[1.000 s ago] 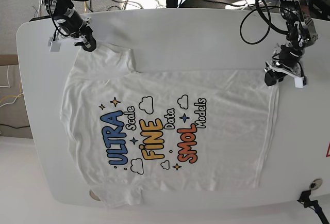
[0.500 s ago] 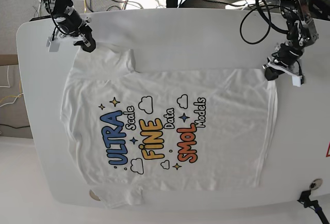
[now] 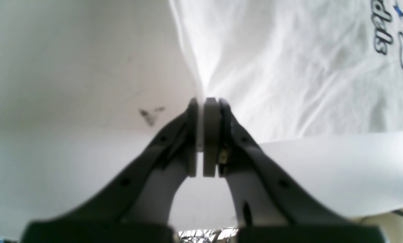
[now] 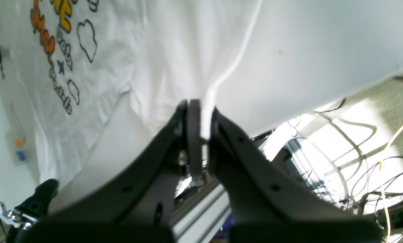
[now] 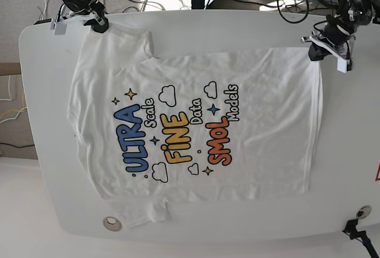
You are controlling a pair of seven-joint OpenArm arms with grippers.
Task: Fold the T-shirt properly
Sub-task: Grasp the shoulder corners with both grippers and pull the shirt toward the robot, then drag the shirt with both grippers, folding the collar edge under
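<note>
Two grippers pinch the far edge of one T-shirt point(image 5: 196, 127) spread print-up on the white table point(image 5: 196, 29).

At far left, the right gripper point(image 5: 98, 23) has its fingers pressed together on the cloth near the sleeve. The shirt's long axis runs left to right: sleeves and shoulders at left, hem at right, the coloured lettering running near to far. At far right, the left gripper point(image 5: 314, 47) has its fingers clamped on the hem corner.
</note>
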